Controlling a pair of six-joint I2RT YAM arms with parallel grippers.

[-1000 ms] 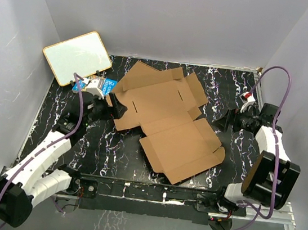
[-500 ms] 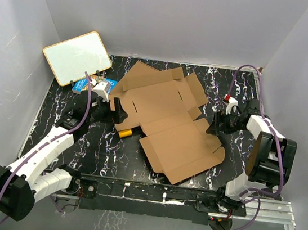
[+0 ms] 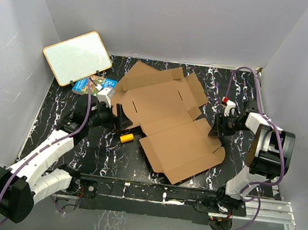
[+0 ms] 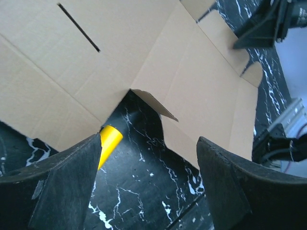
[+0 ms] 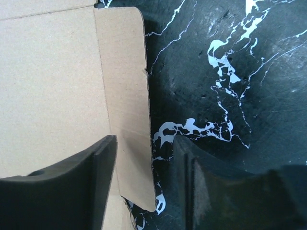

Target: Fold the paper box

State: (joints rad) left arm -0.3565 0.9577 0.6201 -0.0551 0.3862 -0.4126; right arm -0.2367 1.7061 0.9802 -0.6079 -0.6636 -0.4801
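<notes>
The paper box (image 3: 165,116) lies unfolded and flat in the middle of the black marbled table, brown with flaps and slits; in the left wrist view the box (image 4: 144,57) fills the upper half. My left gripper (image 3: 119,117) is at its left edge, open (image 4: 148,191), with nothing held between the fingers. My right gripper (image 3: 216,126) is at the box's right edge. Its jaws (image 5: 144,177) stand partly closed but open, straddling the edge of a narrow side flap (image 5: 127,120): the left finger (image 5: 72,191) is over cardboard, the right finger (image 5: 206,191) over table.
A short yellow cylinder (image 3: 126,137) lies on the table just off the box's left edge, beside my left finger (image 4: 110,143). A whiteboard (image 3: 82,57) leans at the back left with a blue book (image 3: 92,84) below it. Grey walls close in three sides.
The right gripper has come down to the box's right flap and its jaws have narrowed. The left gripper shifted slightly nearer. The yellow cylinder has come into view by the box's left edge.
</notes>
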